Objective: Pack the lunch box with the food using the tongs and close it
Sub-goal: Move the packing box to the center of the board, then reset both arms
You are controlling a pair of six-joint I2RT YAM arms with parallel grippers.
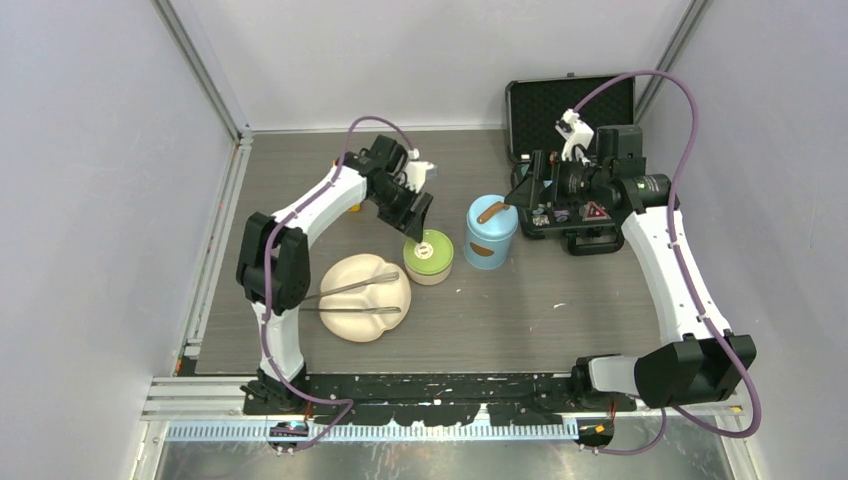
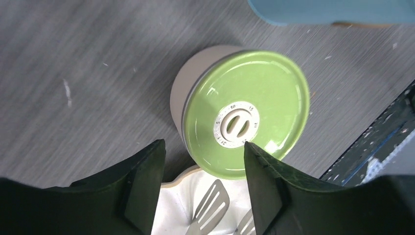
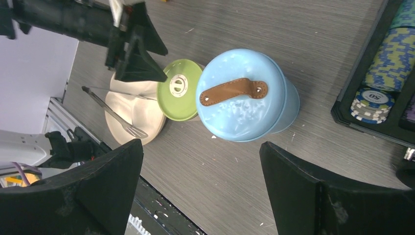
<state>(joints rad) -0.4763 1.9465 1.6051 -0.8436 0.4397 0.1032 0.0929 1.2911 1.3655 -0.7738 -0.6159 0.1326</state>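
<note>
The lunch box [image 1: 491,232] is a light-blue canister that stands upright with its blue lid [image 3: 240,110] on and a brown handle [image 3: 234,91] across the top. Its small bowl with a green lid [image 2: 249,103] stands just left of it, touching the cream plate [image 1: 345,325]. The silver tongs [image 1: 360,297] lie across that plate, their slotted tips [image 2: 213,203] toward the bowl. My left gripper [image 2: 202,143] hangs open just above the green lid's far left edge, holding nothing. My right gripper [image 3: 200,144] stands wide open and empty above and right of the canister. No food shows.
A black foam-lined case [image 1: 570,105] stands open at the back right, with stacks of poker chips [image 3: 374,100] in it close to the right arm. Grey walls and metal rails [image 1: 215,250] bound the table on the left and at the back.
</note>
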